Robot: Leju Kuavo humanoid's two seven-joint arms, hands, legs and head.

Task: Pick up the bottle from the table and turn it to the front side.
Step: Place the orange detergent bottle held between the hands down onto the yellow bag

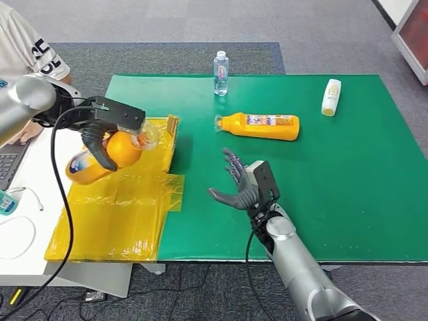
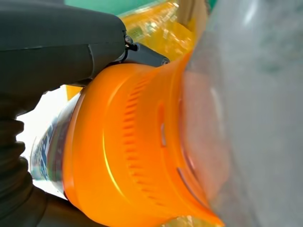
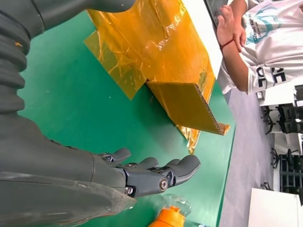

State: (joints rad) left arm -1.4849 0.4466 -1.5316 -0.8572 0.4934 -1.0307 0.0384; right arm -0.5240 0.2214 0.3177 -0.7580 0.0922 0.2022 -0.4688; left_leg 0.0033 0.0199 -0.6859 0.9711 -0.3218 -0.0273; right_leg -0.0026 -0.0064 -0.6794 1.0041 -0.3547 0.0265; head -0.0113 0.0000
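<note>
- Leftmost, a person [image 1: 23, 47] in a white shirt sits at the far corner, beside a laptop [image 1: 9, 164] on the white desk [image 1: 20, 227].
- Next, the left hand [image 1: 101, 137] is clamped around an orange bottle [image 1: 103, 155], held up off the surface and lying roughly level, its clear cap toward the green side; dark fingers [image 1: 103, 155] wrap over its body.
- Under it lies a yellow taped cardboard sheet [image 1: 116, 214], reaching the desk's near edge and overlapping the green mat [image 1: 353, 194]; one flap at its far right corner stands up.
- Centre, the right hand [image 1: 233, 187] hovers over bare green mat with its fingers spread apart, palm facing left, holding nothing; open mat lies all around it.
- Beyond it, a second orange bottle [image 1: 260, 126] lies on its side, cap pointing left.
- At the mat's far edge stands a small clear water bottle [image 1: 221, 73].
- Far right, a small white bottle [image 1: 331, 97] lies near the far edge, with wide bare mat in front of it.
</note>
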